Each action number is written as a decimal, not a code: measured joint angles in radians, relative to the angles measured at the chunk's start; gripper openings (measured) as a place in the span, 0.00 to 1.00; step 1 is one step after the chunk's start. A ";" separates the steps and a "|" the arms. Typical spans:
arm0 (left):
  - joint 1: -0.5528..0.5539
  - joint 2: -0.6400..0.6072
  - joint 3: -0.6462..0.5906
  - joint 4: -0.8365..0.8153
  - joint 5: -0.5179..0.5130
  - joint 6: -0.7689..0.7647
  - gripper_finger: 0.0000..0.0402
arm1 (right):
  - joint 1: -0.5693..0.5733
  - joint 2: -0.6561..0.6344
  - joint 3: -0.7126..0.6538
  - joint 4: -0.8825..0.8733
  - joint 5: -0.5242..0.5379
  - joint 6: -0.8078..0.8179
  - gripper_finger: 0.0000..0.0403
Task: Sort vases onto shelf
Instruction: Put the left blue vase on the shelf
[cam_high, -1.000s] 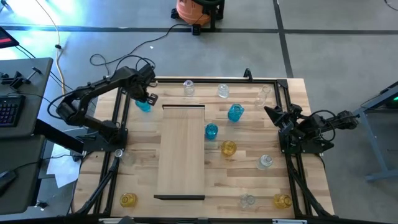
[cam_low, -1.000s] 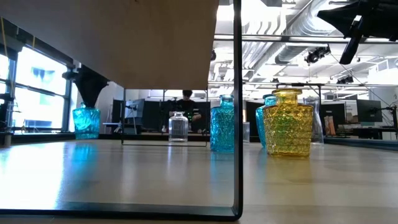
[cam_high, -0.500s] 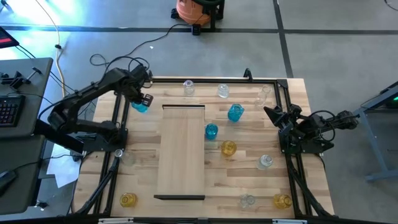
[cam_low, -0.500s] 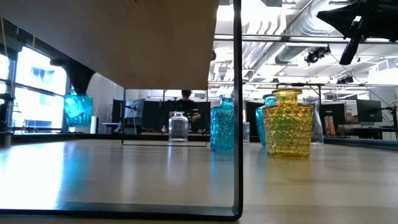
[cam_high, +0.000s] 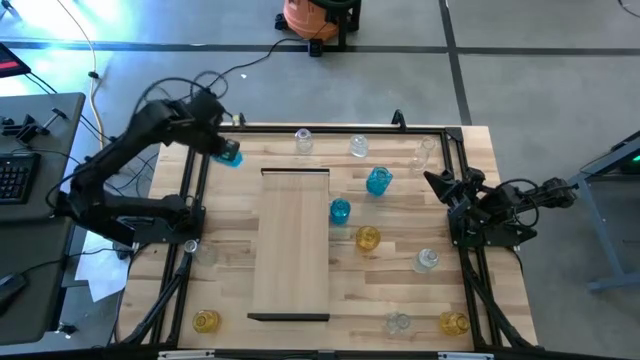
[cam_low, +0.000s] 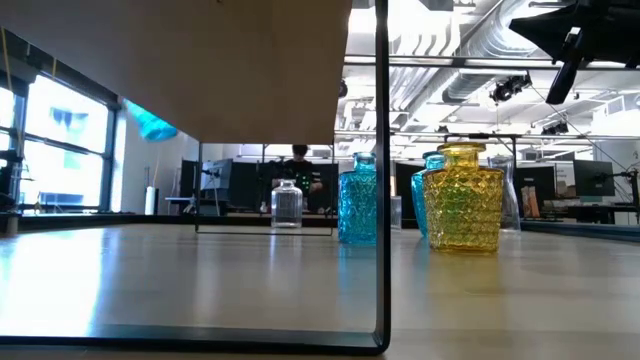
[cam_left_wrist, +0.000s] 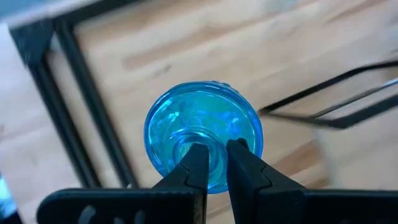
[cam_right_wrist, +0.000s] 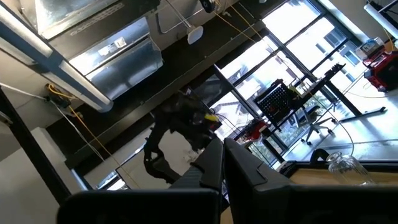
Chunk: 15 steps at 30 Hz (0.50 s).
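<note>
**Colleague:** Start at the left. What have you got in hand?

**Me:** My left gripper (cam_left_wrist: 211, 163) is pinching the rim of a blue vase (cam_high: 230, 155), one finger inside the neck and one outside. The vase hangs clear of the table (cam_high: 230, 260) near its far-left corner, just beside the dark frame rail (cam_high: 196, 185). In the low view it shows tilted, high up at the left (cam_low: 152, 122).

**Colleague:** And where does it have to go?

**Me:** The shelf (cam_high: 292, 245) lies to the right of the vase and nearer to me, a long pale panel running front to back down the middle of the table. Its far short end is the closest part to the vase, so I judge the move to be a short carry rightward and down. The left arm is plainly the nearer one.

**Colleague:** Anything in the way further right?

**Me:** No vase stands on the shelf yet. Two more blue vases (cam_high: 378, 181) and a yellow one (cam_high: 368, 238) stand just right of the panel, with clear ones along the far edge.

**Colleague:** The right arm?

**Me:** The right gripper (cam_right_wrist: 222, 163) waits at the right edge of the table, fingers pressed together on nothing.

**Colleague:** And the room?

**Me:** Grey floor around the table, an orange vacuum (cam_high: 318, 18) beyond it, and a person (cam_low: 300, 165) far behind among monitors.
</note>
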 joint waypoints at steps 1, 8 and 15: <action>-0.007 0.008 0.039 -0.001 -0.001 -0.006 0.05 | 0.000 0.000 0.000 0.000 0.000 0.000 0.00; -0.061 0.092 0.301 -0.038 -0.003 -0.014 0.05 | 0.000 0.000 0.000 0.000 0.000 -0.002 0.00; -0.175 0.233 0.529 -0.078 0.005 -0.014 0.05 | 0.000 0.000 0.000 0.000 0.000 -0.002 0.00</action>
